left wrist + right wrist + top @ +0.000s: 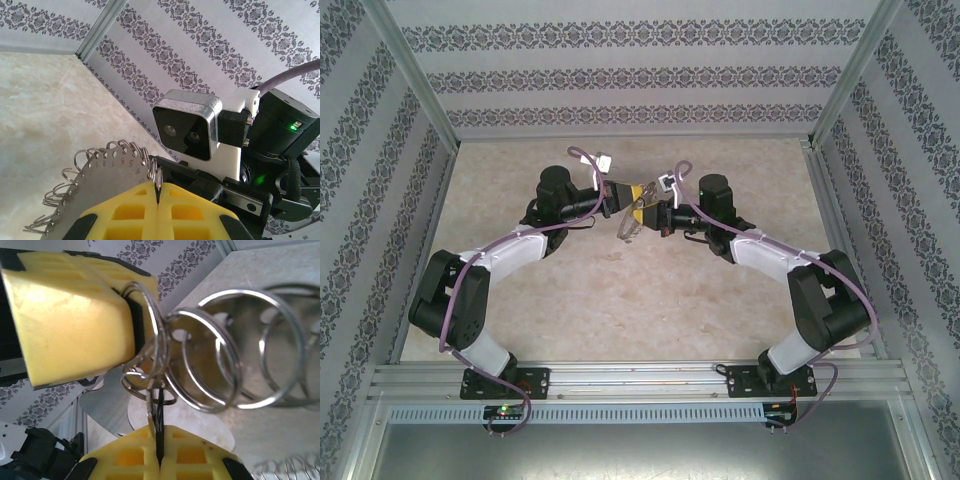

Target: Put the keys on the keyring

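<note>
Fingers of the left gripper (157,192) are pressed together with no gap, pinching the rim of the keyring (107,187). The keyring is a flat grey plate stamped with numbers and fringed with small wire loops (125,147), and it is held in the air above the table (640,300), roughly midway between the two arms. From the left wrist the plate spreads to the left of the fingertips, and one loop stands edge-on right at the pinch. Across from it, the right gripper (160,432) is likewise closed to a slit on a thin dark-and-silver sliver seen edge-on, judged to be the key (159,410), though its head cannot be made out. Its long axis runs straight out of the right fingers toward a knot of small loops lying just beside the left gripper's yellow finger (70,315), and its tip appears to touch them. The coming move therefore likely falls to the right arm: the sliver must line up with one loop's opening while the left holds the plate steady. Neighbouring loops crowd that spot, larger ones fan out on the right of the right wrist view, and the left finger's pad sits hard against the target, leaving little room. The right arm's wrist camera (187,127) faces the left gripper closely, with patterned wall (200,40) behind.
</note>
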